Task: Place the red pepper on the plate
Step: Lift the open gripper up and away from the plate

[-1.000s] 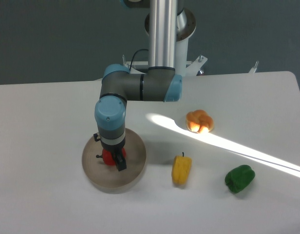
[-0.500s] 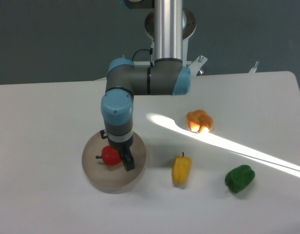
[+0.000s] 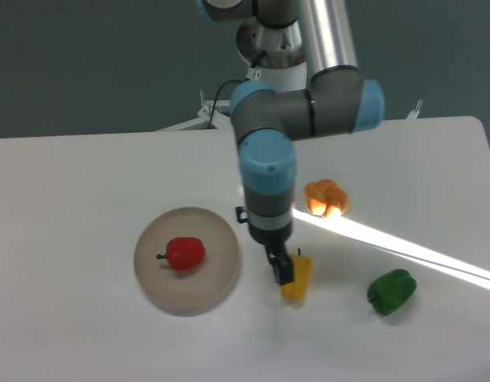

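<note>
The red pepper [image 3: 184, 253] lies on its side on the beige-grey plate [image 3: 217, 278], stem pointing left, with nothing touching it. My gripper [image 3: 282, 270] hangs to the right of the plate, off its rim, directly in front of a yellow pepper [image 3: 300, 280]. Only one dark finger shows clearly, but the jaws stand open. Nothing is visible between them.
An orange pepper [image 3: 325, 197] sits in a bright strip of light behind the gripper. A green pepper [image 3: 390, 291] lies at the front right. The arm's elbow [image 3: 309, 111] hangs over the back middle of the white table [image 3: 70, 199].
The gripper has let go of the red pepper, which stays on the plate, and the arm has swung right from over the plate to the yellow pepper.
</note>
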`<action>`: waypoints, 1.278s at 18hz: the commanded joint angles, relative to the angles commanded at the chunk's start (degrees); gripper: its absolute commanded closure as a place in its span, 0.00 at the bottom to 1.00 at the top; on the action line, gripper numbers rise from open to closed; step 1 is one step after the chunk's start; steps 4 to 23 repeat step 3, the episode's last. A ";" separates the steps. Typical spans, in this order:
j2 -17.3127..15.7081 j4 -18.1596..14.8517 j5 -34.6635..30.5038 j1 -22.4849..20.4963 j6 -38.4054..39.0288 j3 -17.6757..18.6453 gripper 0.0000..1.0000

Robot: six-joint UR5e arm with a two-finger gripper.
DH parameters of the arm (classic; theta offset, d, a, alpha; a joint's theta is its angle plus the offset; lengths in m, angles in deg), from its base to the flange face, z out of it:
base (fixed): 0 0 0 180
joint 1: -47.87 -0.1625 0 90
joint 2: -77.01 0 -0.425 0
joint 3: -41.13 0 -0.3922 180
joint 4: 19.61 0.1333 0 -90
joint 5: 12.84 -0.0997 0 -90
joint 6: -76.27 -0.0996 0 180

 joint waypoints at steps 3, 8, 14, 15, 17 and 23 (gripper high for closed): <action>0.26 0.61 0.00 -0.10 0.00 -0.09 0.00; 0.26 0.61 0.00 -0.10 0.00 -0.09 0.00; 0.26 0.61 0.00 -0.10 0.00 -0.09 0.00; 0.26 0.61 0.00 -0.10 0.00 -0.09 0.00; 0.26 0.61 0.00 -0.10 0.00 -0.09 0.00; 0.26 0.61 0.00 -0.10 0.00 -0.09 0.00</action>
